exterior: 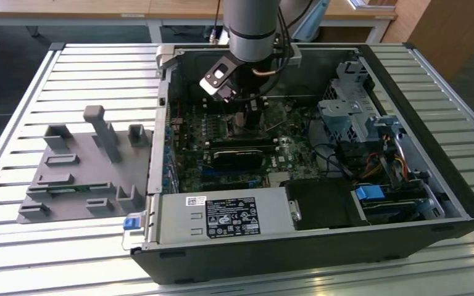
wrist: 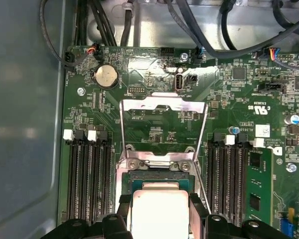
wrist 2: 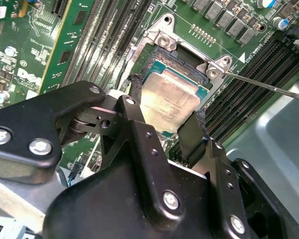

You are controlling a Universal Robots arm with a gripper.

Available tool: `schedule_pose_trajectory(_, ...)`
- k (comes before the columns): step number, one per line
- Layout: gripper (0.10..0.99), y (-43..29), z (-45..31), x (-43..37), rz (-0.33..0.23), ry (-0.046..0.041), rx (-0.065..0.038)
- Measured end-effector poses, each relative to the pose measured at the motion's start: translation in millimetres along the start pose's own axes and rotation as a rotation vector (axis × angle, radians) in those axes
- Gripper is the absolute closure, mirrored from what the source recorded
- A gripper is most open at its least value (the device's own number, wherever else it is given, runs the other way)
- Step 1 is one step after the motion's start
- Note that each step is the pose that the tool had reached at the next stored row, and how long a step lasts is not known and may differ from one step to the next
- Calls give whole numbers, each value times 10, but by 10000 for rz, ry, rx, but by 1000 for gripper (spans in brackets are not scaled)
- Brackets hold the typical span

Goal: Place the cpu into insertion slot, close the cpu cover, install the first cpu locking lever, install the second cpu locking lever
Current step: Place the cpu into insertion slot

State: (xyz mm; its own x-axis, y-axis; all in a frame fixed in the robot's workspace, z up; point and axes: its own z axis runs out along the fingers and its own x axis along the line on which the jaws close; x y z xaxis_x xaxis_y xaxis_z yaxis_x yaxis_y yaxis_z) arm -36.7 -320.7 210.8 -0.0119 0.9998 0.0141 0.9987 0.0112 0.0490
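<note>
ROBOT SETS PROCESSOR: An arm (exterior: 253,24) reaches straight down from the upper centre of the exterior view into an open computer case (exterior: 320,246) lying on a slatted table (exterior: 23,92). Its wrist is vertical and its gripper (wrist 2: 164,107) hangs low over the green motherboard (exterior: 303,154).

In both wrist views the gripper's two black fingers (wrist 2: 192,132) are clamped on the cpu (wrist 2: 172,97). They press two opposite edges and leave the silvery top bare between them. The chip sits squarely over the insertion slot (wrist: 159,175), level with the board; whether it is fully seated cannot be told.

The cpu cover (wrist: 162,107) stands swung open on the far side of the slot from the gripper, and a thin locking lever (wrist 2: 269,85) juts free beside the socket. Long black memory slots (wrist: 87,174) flank it on both sides. A grey fixture (exterior: 81,166) lies on the table at the exterior view's left.

The chip looks light, stiff and smooth, with an underside best left untouched. The socket's contacts would likely suffer from a crooked landing. The hold by the edges seems the sound one, since it keeps the chip flat.
</note>
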Motion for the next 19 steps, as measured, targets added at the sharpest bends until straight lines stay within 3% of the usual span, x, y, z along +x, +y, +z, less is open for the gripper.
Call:
schedule_pose_trajectory(6,545,-3,70,10,-1,-28,0)
schedule_pose_trajectory(19,545,-15,132,9,2,-27,-1)
